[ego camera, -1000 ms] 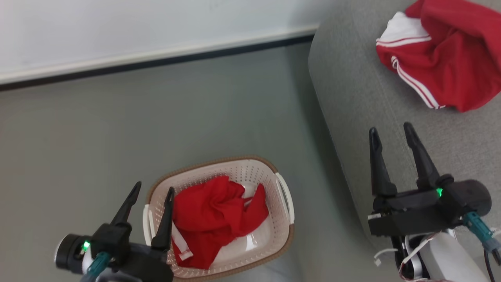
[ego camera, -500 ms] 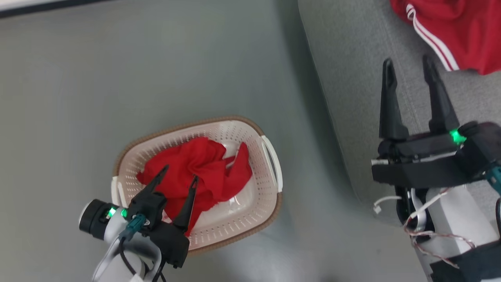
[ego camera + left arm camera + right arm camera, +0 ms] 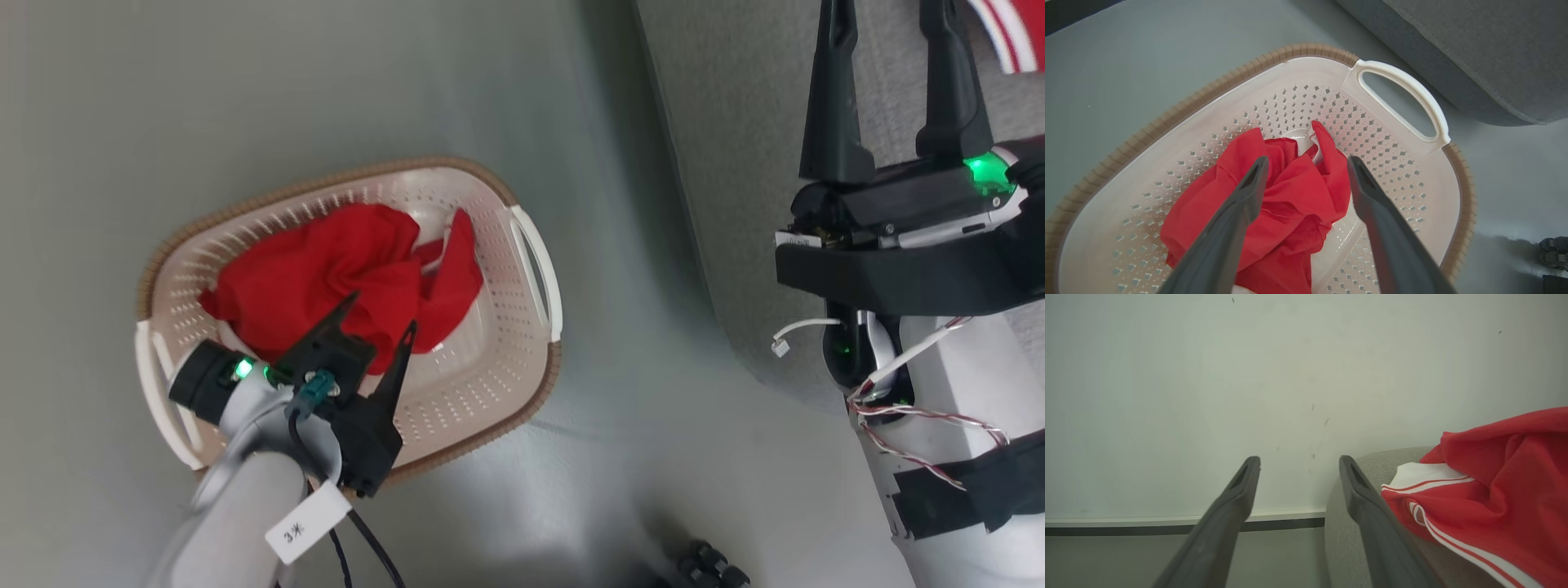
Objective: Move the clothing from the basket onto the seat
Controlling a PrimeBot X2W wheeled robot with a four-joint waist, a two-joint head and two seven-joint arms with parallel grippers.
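Note:
The cream basket [image 3: 326,175] with a brown rim stands on the floor, and crumpled red clothing [image 3: 326,269] lies inside it. My left gripper [image 3: 382,312] hangs open over the basket's near side. In the left wrist view its fingers [image 3: 1237,212] straddle the top folds of the clothing [image 3: 1290,192] inside the basket [image 3: 1306,49]; I cannot tell if they touch. My right gripper [image 3: 890,16] stands open and empty over the grey seat [image 3: 735,122]. Another red garment with white stripes [image 3: 1494,498] lies on the seat [image 3: 1392,457], to the right of my right gripper [image 3: 1299,459].
Grey floor [image 3: 245,82] surrounds the basket, and the seat's rounded edge runs close to the basket's white handle [image 3: 1404,94]. A small dark wheel of my base stands on the floor. A pale wall with a dark baseboard [image 3: 1167,528] stands beyond the seat.
The head camera has tilted down. My left gripper has moved from beside the basket to over it and down toward the red clothing, still open. The right gripper stays open over the seat.

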